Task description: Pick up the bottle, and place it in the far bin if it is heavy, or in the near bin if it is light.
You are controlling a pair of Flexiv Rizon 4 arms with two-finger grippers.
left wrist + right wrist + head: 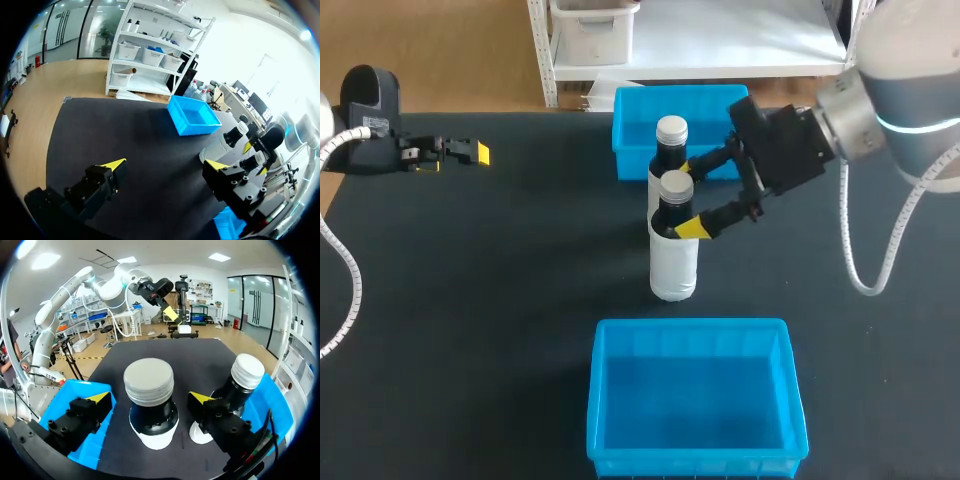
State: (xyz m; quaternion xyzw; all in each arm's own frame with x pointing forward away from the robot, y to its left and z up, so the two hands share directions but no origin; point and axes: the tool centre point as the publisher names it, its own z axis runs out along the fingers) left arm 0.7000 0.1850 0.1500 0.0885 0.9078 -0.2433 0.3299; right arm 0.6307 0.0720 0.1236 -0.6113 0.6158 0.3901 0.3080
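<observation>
Dark desk (470, 300) at mid-frame carries the bottle (674, 260), right hand (698, 195) released astride its neck (no grip yet); lifting, weighing, binning remain.

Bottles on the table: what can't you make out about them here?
Head view: the farther bottle's lower body is hidden behind the nearer bottle.
Every view: neither bottle's fill shows, so heavy or light cannot be judged.
Head view: the far bin's inside is partly covered by the bottles and the right claw.
</observation>
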